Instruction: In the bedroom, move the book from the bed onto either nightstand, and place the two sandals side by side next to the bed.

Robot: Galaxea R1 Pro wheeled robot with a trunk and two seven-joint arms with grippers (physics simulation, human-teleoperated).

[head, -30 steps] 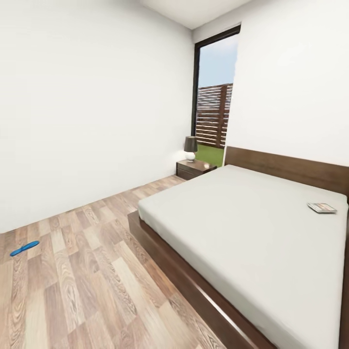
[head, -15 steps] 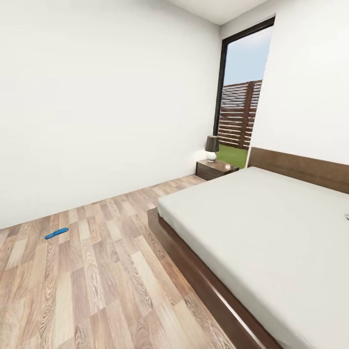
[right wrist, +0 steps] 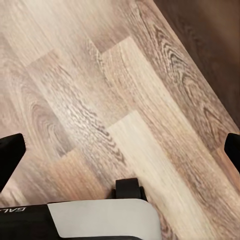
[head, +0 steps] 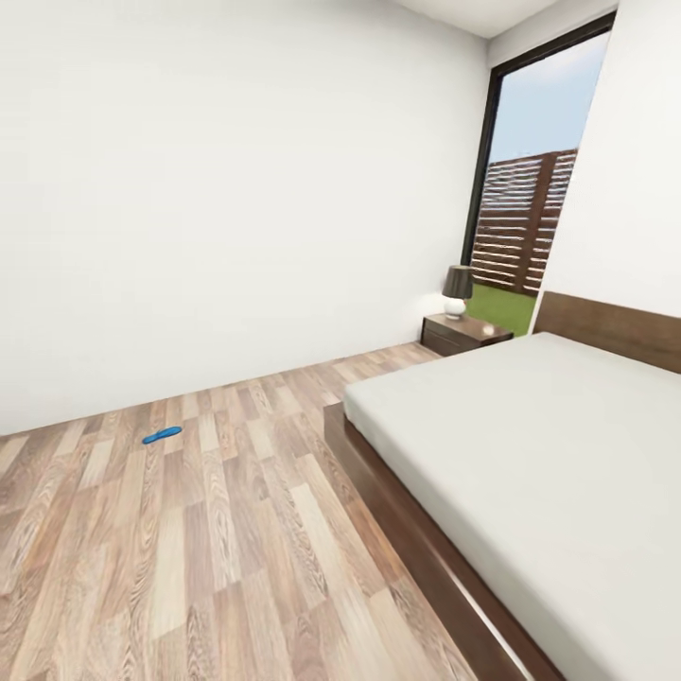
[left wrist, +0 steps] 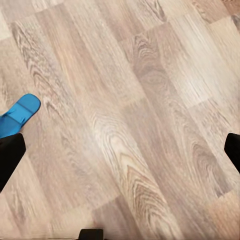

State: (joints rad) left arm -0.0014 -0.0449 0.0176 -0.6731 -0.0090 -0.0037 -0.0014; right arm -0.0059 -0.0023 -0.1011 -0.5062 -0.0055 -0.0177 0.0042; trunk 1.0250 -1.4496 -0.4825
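Head view has swung left: the book has slid out of frame, and a sandal (head: 162, 435) lies far left on the floor (head: 236, 530), well off the bed (head: 530, 454). Sandals seem next. Both grippers (left wrist: 120, 147) (right wrist: 120, 150) are spread, empty.

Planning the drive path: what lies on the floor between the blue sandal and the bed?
Bare wood floor separates the sandal from the bed in the head view.
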